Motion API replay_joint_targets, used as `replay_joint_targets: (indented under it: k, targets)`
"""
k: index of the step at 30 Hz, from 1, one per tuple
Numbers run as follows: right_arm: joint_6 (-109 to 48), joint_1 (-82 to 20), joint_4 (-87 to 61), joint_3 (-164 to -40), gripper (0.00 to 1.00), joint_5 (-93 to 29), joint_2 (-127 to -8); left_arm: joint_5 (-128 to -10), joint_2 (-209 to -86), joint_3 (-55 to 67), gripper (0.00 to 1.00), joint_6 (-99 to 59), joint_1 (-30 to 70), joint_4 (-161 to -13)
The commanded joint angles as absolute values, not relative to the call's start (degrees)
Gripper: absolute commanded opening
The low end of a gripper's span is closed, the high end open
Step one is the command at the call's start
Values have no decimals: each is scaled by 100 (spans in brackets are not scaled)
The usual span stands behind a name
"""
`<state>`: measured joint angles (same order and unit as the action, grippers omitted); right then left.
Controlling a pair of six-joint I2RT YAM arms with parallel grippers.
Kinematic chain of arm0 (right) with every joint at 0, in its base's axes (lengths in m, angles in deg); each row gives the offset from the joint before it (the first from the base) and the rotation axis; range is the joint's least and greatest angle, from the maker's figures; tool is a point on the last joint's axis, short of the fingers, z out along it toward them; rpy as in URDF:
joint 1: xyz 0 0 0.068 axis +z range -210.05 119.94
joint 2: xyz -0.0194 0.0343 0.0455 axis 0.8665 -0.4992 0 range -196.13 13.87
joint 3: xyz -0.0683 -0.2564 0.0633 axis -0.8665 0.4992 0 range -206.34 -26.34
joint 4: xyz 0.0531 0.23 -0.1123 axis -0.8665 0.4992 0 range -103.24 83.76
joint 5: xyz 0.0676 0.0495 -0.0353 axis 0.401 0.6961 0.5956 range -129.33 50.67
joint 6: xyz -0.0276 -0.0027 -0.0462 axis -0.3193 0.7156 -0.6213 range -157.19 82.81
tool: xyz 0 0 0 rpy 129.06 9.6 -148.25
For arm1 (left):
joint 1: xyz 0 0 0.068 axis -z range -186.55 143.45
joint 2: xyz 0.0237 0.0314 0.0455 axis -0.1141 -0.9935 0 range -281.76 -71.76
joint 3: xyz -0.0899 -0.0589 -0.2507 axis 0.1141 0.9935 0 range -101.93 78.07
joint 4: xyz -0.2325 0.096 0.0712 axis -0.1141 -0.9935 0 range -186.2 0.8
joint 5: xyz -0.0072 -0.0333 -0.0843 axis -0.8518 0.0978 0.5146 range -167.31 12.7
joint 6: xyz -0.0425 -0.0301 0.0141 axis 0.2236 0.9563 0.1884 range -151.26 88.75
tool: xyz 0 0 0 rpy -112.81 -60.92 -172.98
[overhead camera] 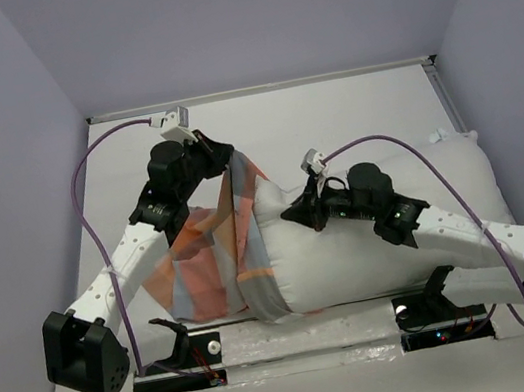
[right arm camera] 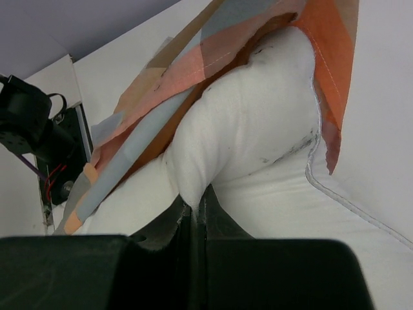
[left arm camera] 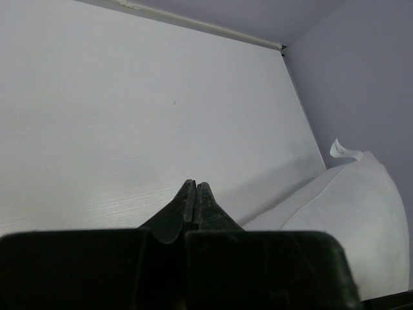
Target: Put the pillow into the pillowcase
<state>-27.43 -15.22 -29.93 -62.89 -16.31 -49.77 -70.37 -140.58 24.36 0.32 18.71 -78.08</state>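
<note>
- Right gripper (right arm camera: pixel 197 205): fingers shut together on a pinched fold of the pillow (right arm camera: pixel 258 129), taken at the bunched corner directly ahead of the tips
- Pillowcase (right arm camera: pixel 148 110): just beyond that pinch, with its checked mouth drawn up over the corner; the orange hem rises up and away from the right fingers. Only this end of the pillow is covered; the rest lies bare, back along the right arm
- Handling, pillow: judged soft, light and bulky; it squashes under a grip and springs back, so a gathered corner or seam gives the surest hold
- Handling, pillowcase: judged thin, limp and liable to slide; best held at the hem, close to a corner of the mouth, so the opening stays wide
- Left gripper (left arm camera: pixel 195 194): fingers pressed together. Its own camera shows no cloth at the tips, but from above the case's raised edge peaks at them, so a clamp on the hem is judged likely
- Table (left arm camera: pixel 129 97): bare surface ahead of the left fingertips; the pillow's tag (left arm camera: pixel 342 150) lies to their right
</note>
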Motion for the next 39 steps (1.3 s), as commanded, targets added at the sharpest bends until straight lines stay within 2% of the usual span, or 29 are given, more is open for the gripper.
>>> replay_joint_targets:
  k: [1, 7, 12, 14, 17, 19, 20, 21, 24, 31, 32, 33, 36, 39]
  targets:
    - [-2787, -1128, -2248, -6403, 0, -726, -5020, -7204, -13996, 2050, 0, -6, 1648, -6872]
    - [-2840, -1075, -2308, -6860, 0, -550, -5634, -6369, -14067, 1832, 0, -118, 1796, -6810]
    - [-2717, -1075, -2868, -7554, 0, -329, -6154, -6245, -14312, 1137, 0, -813, 2614, -7706]
    - [-2463, -1075, -3412, -7600, 0, -732, -6128, -6131, -14243, 1083, 0, -832, 2807, -7830]
    - [-2357, -1197, -3565, -7775, 0, -1977, -6145, -6105, -14033, 1188, 0, -735, 2948, -8101]
    - [-2112, -1355, -3687, -7898, 0, -2384, -6189, -6131, -13874, 1407, 0, -674, 2983, -8225]
    - [-1989, -1417, -3862, -7898, 0, -2987, -6198, -6140, -13726, 1461, 0, -647, 3010, -8269]
    - [-1935, -1479, -3907, -7916, 0, -2993, -6233, -6140, -13681, 1496, 0, -647, 3019, -8330]
    - [-1611, -1707, -3899, -8039, 0, -4473, -6426, -6254, -13496, 1523, 2, -630, 3080, -8524]
    - [-1152, -2288, -3881, -8144, 0, -5514, -6628, -6464, -13469, 1470, 38, -708, 3624, -8761]
    - [-1187, -2288, -3881, -8205, 0, -5602, -6751, -6630, -13469, 1496, 54, -761, 3843, -8857]
    - [-1214, -2288, -3881, -8302, 0, -5777, -6813, -6902, -13443, 1557, 64, -770, 3967, -8910]
    - [-1284, -2340, -3917, -8408, 0, -5735, -6945, -7649, -13120, 1750, 86, -814, 4310, -9165]
    - [-1372, -2340, -3934, -8373, 0, -5718, -6954, -9394, -12556, 2251, 86, -552, 4399, -9420]
